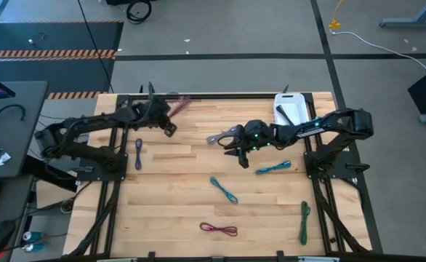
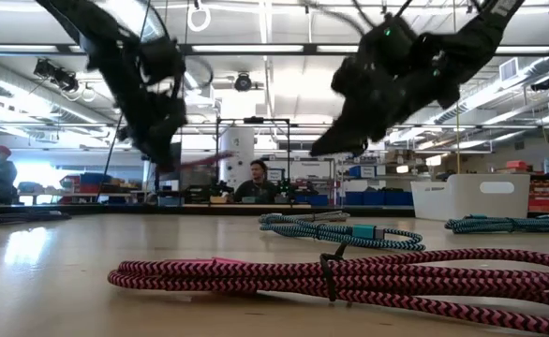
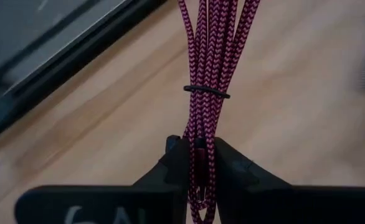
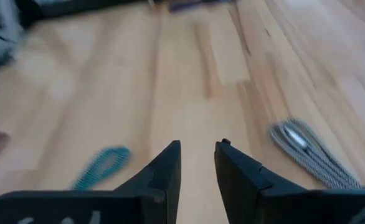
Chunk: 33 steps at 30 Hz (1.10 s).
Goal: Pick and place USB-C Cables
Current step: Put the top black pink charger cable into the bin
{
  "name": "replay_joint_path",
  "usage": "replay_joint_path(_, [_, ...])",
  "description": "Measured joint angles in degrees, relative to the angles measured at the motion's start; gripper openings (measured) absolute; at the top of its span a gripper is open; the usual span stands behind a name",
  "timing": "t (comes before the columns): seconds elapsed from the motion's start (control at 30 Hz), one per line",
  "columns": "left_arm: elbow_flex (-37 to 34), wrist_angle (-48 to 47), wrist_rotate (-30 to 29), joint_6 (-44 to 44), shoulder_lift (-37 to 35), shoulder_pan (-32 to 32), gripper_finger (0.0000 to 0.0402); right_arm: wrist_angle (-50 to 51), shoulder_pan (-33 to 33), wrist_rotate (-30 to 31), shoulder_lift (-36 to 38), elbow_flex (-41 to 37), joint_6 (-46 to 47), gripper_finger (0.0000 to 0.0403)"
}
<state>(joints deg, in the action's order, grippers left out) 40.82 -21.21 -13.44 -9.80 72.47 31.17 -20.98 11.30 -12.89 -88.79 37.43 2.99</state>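
Note:
My left gripper [image 1: 168, 124] is near the table's far left and is shut on the maroon cable bundle [image 3: 210, 56], which is bound by a black tie [image 3: 206, 92]. My right gripper [image 4: 198, 163] hovers open over mid-table, with the grey cable [image 4: 310, 152] lying on the wood just beside it [image 1: 216, 138]. Flat on the table lie the purple cable [image 1: 138, 153], the light blue cable [image 1: 224, 189], the teal cable [image 1: 273, 169], the green cable [image 1: 304, 222] and the magenta-red cable [image 2: 349, 276]. My left gripper pinches the maroon bundle between its two fingers [image 3: 176, 162] at one end [image 3: 200, 146], below the black tie. The fingers lie along the bundle, whose long part sticks out ahead of them toward the far edge [image 1: 182, 103]. In the low view it is clear of the table [image 2: 204, 159].
A white bin [image 1: 291, 109] stands at the far right of the table, behind my right arm. A black frame rail [image 1: 220, 94] runs along the far edge. A long white cord [image 1: 387, 44] lies on the floor beyond. A person [image 2: 256, 183] sits far behind the table.

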Motion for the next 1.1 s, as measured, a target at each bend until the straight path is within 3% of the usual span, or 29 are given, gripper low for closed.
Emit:
replay_joint_path(0.17, [0.0, 7.9, -2.3, 0.0, -1.2, -12.2, 0.0048, -11.8, 2.9, 2.7, -8.0, 0.0, 3.8, 0.0104])
replay_joint_path(0.4, [0.0, 22.6, -13.3, 0.2, 1.3, -23.7, 0.0051, -30.5, 6.7, -5.7, -16.3, -0.1, 11.9, 0.0153])
replay_joint_path(0.73, [0.0, 25.1, -17.0, -0.4, 2.7, -26.7, 0.0050, -57.6, 8.3, -7.9, -19.0, 0.0, 20.0, 0.0291])
replay_joint_path(0.87, [0.0, 25.5, -17.1, -0.4, 3.1, -26.7, 0.0060, -61.6, 7.6, -7.7, -19.0, 0.1, 21.1, 0.0309])
replay_joint_path(1.1, [0.0, 25.6, -17.0, -0.3, 3.8, -26.5, 0.0053, -61.7, 6.9, -7.7, -19.0, 1.4, 21.5, 0.0304])
